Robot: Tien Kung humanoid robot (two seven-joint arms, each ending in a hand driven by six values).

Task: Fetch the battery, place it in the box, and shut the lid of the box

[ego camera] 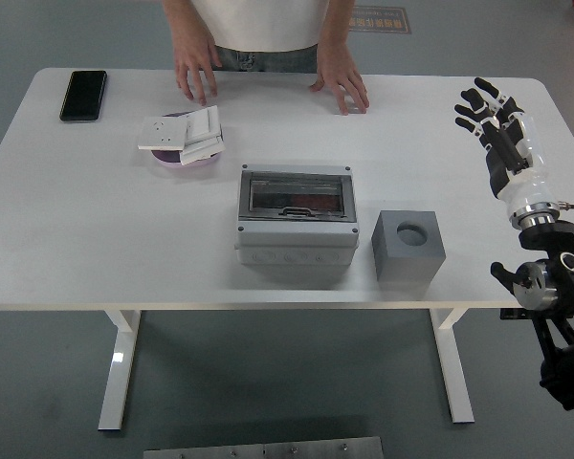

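While the right hand (496,124) is held over the tabletop's right edge with its fingers spread and nothing in it, the box (295,216) sits near the middle of the front edge with its clear lid lying flat and apparently shut. No battery can be made out with certainty anywhere on the table (77,229); something dark and reddish is glimpsed through the lid, but what it is cannot be told. A grey block (408,245) with a round hole in its top stands just right of the box, and whether anything sits in that hole is hidden by shadow. Near the back left, a plate (185,153) is covered by white plates or switch parts, and a phone (83,95) lies at the back left corner. Two hands of a person (268,24) are rested on the back edge, holding nothing. If a fetch is judged to be the step in hand, the battery should first be located and the lid opened before anything is carried over; the hand should be brought in from the right, clear of the block. The left arm is out of view, and the right forearm is cut off at the picture's edge.
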